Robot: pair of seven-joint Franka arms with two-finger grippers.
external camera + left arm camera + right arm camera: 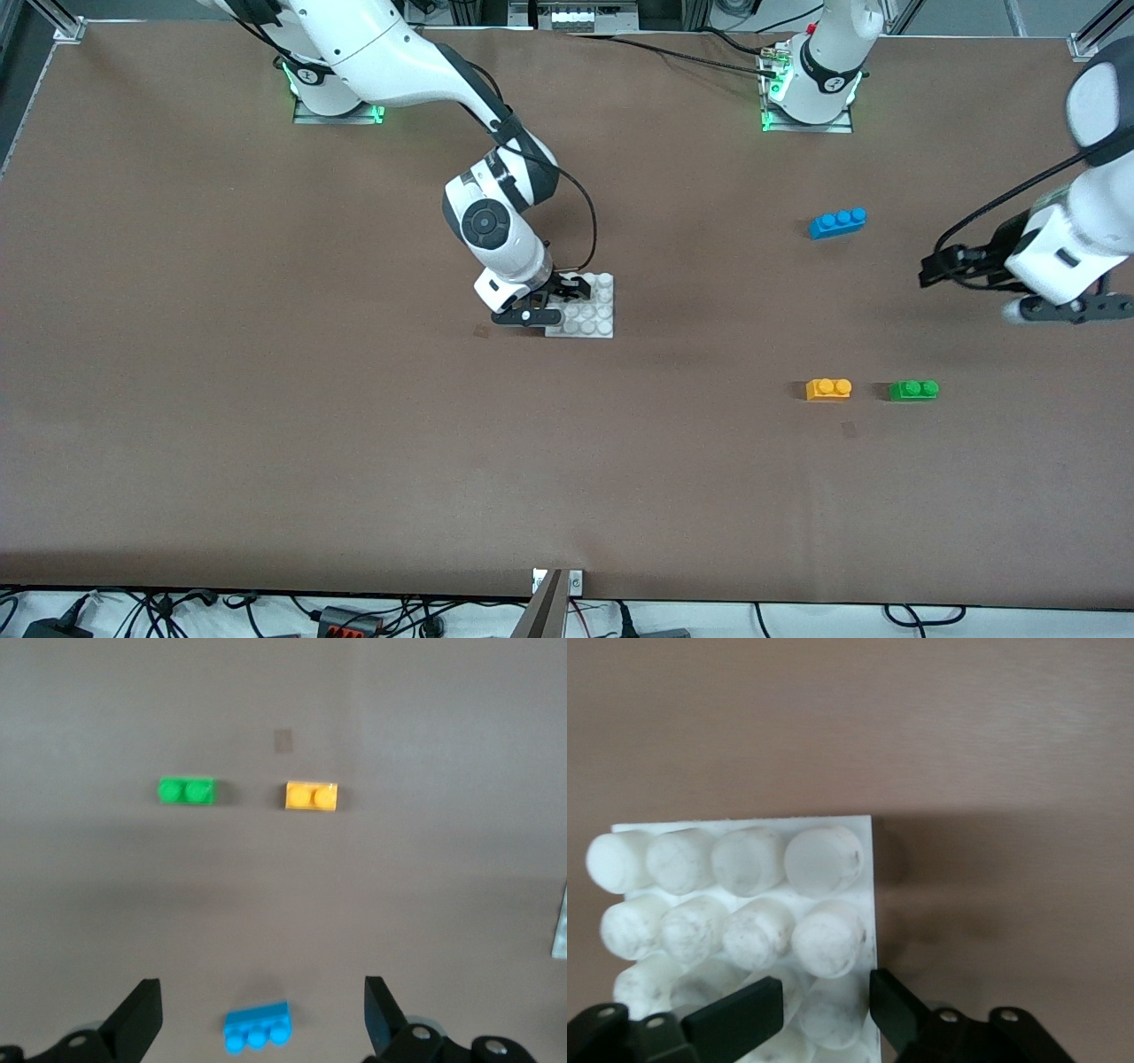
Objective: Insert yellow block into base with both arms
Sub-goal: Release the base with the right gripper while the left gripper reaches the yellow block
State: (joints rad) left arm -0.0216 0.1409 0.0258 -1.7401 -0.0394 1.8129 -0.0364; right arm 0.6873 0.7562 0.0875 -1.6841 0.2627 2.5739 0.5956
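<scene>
Yellow block (828, 388) flat on the table toward the left arm's end, nearer the camera edge than anything else, long axis along that edge, green brick (913, 390) just beside it. Farther up, left gripper (939, 266) in the air, fingers wide apart, nearer to the block than the right one; judged the arm to fetch it. Blue brick (837, 222) farther still. Base (592, 316) mid-table, right gripper (556, 299) low at its edge, fingers (735, 1020) narrowly apart around the rim, grip not confirmed.
</scene>
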